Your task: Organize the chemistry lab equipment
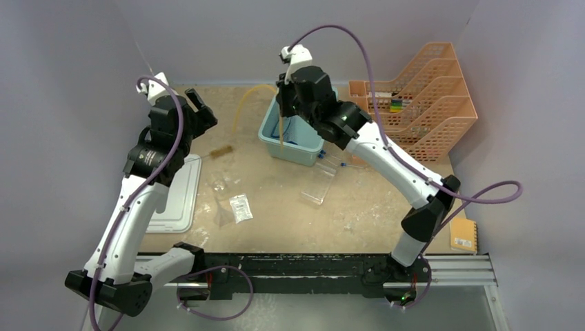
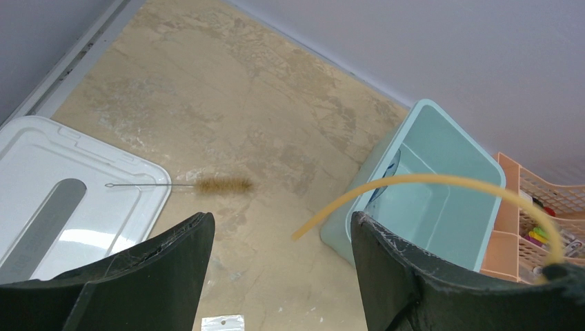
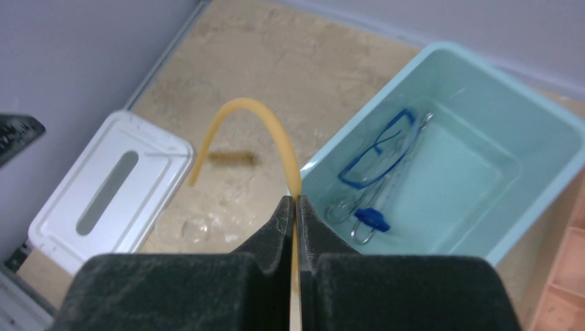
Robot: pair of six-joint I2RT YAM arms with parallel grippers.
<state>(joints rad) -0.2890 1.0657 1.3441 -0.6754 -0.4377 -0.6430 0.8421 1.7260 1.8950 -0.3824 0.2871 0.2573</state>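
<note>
My right gripper is shut on the amber rubber tube above the near-left rim of the teal bin. The tube arcs left over the table; it also shows in the left wrist view. In the bin lie blue-framed goggles and metal tongs. My left gripper is open and empty, above the table left of the bin. The thin brush lies with its wire handle over the white lid's edge. A plastic packet, the clear rack and blue-capped tubes lie on the table.
A white lid lies flat at the left. The orange mesh tiered tray stands at the back right. A small yellow notebook lies at the right edge. Walls close in at the back and both sides.
</note>
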